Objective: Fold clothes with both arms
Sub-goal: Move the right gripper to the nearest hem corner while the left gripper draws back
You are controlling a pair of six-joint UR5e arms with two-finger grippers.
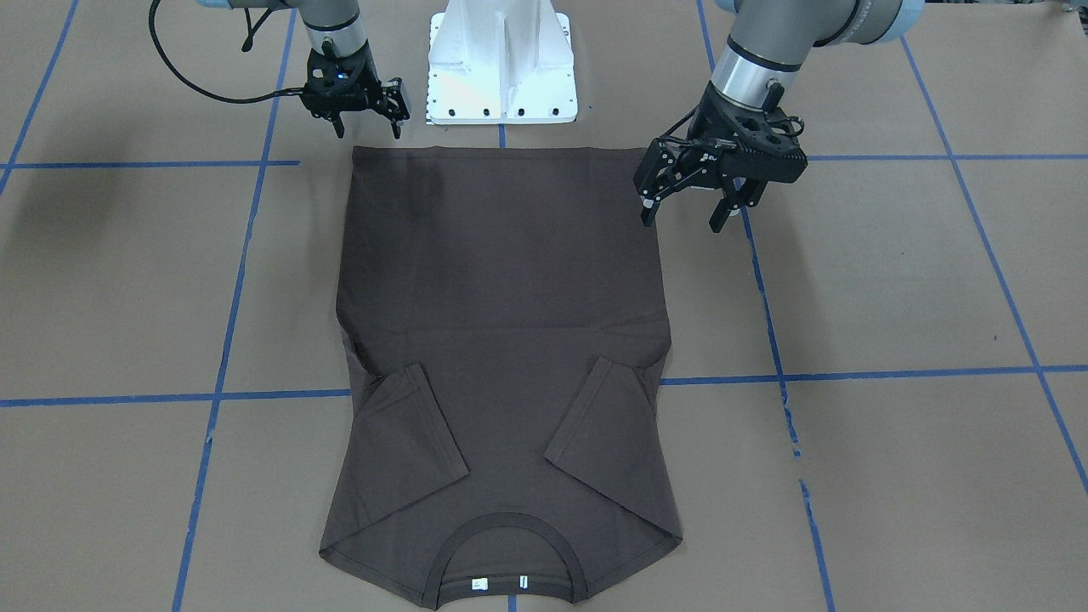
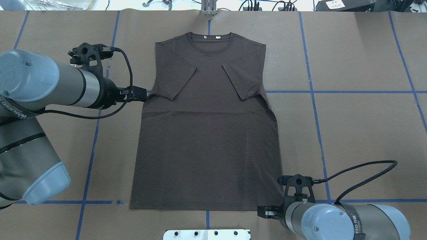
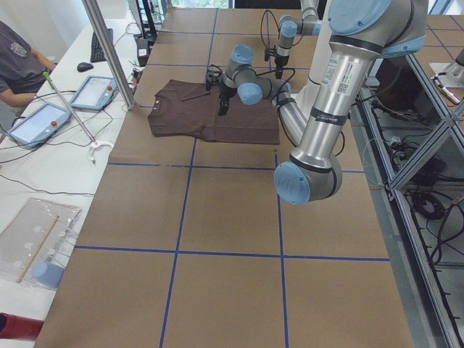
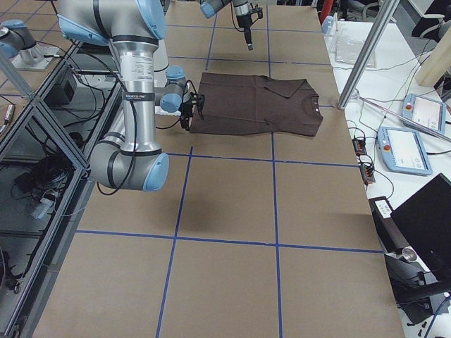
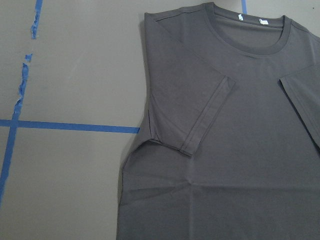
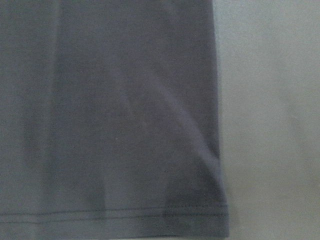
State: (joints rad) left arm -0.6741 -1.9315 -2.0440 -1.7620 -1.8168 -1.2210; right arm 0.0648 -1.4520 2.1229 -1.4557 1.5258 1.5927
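Smoothly flat brown T-shirt [image 1: 501,280], sleeves [image 1: 421,433] folded inward, ribbed round collar [image 1: 510,519], left gripper [image 1: 687,212] spread, right gripper [image 1: 367,129] spread.

Silver-grey arms [image 2: 68,85], blue caps [image 2: 20,73], seemingly lettered.

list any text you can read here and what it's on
"WANWEED", roughly: left arm's band.
"EED", then unclear characters: right arm's band.
Neck tags on the T-shirt: too small to read.
Lettering along the near arm, exterior left view: blurred.
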